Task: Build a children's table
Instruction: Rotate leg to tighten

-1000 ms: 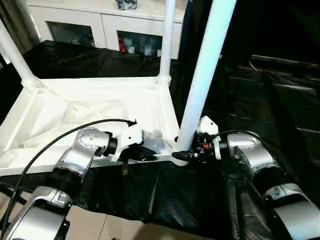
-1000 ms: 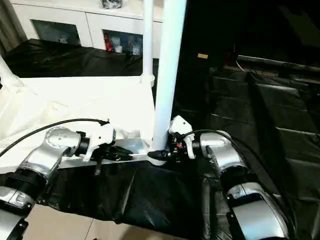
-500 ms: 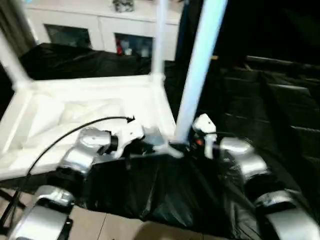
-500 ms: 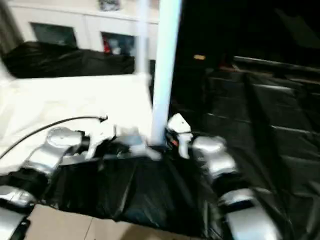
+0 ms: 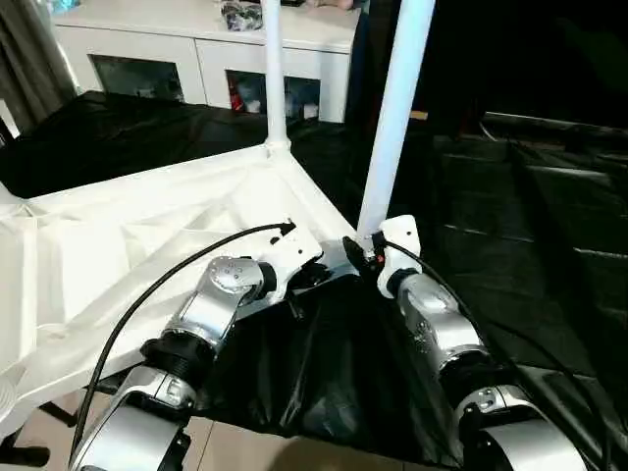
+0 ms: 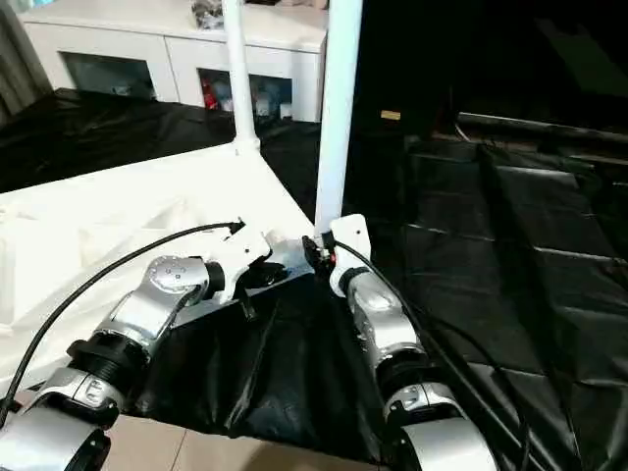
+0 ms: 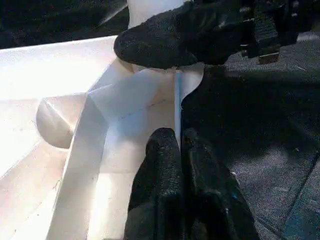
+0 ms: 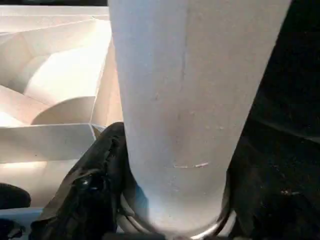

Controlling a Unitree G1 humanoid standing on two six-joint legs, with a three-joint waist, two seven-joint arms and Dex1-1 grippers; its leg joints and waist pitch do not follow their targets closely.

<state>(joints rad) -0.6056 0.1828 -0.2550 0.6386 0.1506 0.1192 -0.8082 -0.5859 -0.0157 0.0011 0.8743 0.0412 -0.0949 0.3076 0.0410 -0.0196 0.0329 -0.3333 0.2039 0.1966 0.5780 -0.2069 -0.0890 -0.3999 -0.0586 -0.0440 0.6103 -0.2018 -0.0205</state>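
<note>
resting place: the white table top (image 5: pixel 147 235) lies upside down on a surface draped in black sheeting (image 5: pixel 324 383), ribs and raised rim facing up.
legs: near leg (image 5: pixel 392 118) stands upright in the near corner socket at the robot's right; a far leg (image 5: pixel 273 74) stands in the corner socket behind it.
head views: both silver forearms reach forward and converge on that near corner; a black cable arcs over the left forearm; a white cabinet (image 5: pixel 196 59) with glass doors stands at the back.
left wrist view: the left gripper (image 7: pixel 179 142) has its two black fingers pressed together on the thin raised rim (image 7: pixel 176 107) of the table top, just short of the socket; the other gripper's black finger (image 7: pixel 170 37) lies across the base of the leg beyond.
right wrist view: the near leg rises close in front of the camera; one black finger (image 8: pixel 90 185) curves round its base at the socket, touching it.
right gripper (image 5: pixel 365 257): partly open around the foot of the near leg, clasping it.
left arm pose: elbow bent, wrist angled inward toward the corner.
right arm pose: forearm running nearly straight ahead to the leg.
</note>
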